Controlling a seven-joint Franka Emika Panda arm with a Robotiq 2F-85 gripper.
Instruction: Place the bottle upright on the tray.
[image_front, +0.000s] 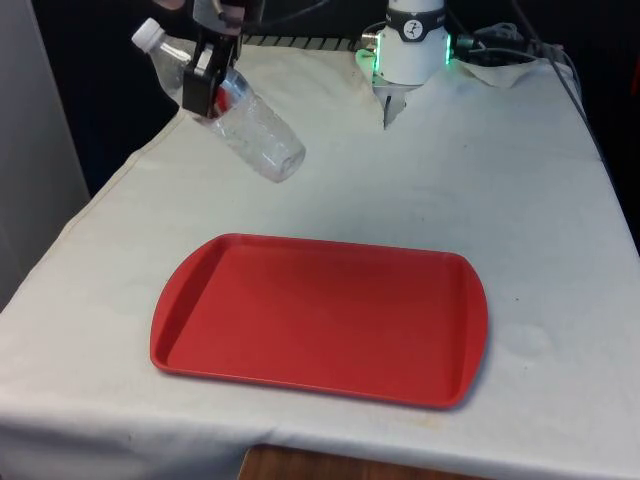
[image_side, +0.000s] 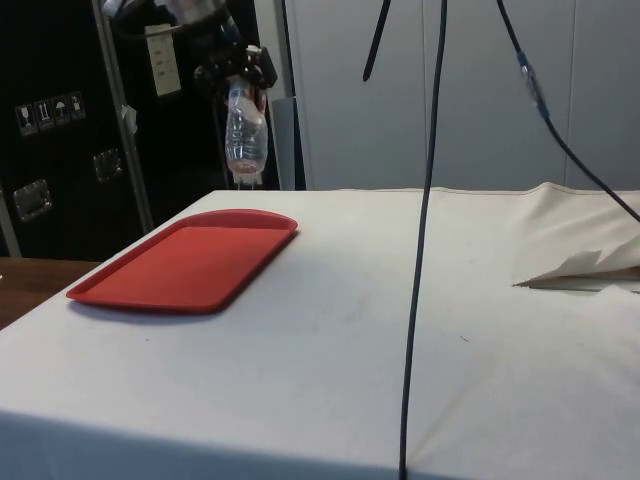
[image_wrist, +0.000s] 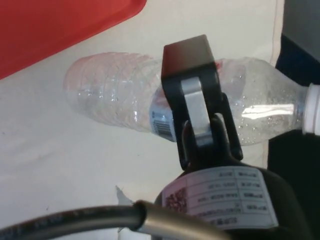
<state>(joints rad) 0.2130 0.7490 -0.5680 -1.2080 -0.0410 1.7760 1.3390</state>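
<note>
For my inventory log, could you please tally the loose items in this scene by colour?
Clear: 1, the bottle, held in the air by the gripper, tilted.
Red: 1, the tray on the white cloth.
Total: 2.

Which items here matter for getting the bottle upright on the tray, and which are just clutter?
Job items:
- clear plastic bottle, tilted, held off the table by the gripper
- red tray, nothing on it

Lying about:
- black cable hanging in the side view
- folded cloth edge on the table
</note>
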